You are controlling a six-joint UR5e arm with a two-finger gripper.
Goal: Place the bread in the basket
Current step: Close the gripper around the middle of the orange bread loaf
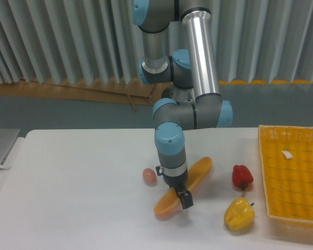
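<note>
Orange-tan and smooth, the long baguette-shaped bread (pixel 183 186) lies aslant on the white table (pixel 78 182), and in the one fixed view we find our two-finger gripper (pixel 181 198) over its middle. The dark fingers (pixel 184 200) are at the loaf; whether they already pinch it or not, we cannot tell. To the fingers' right, well apart, waits the shallow rectangular basket of bright yellow woven plastic (pixel 295 177), holding no food. We judge the task barely begun: lift, carry and release all remain.
</note>
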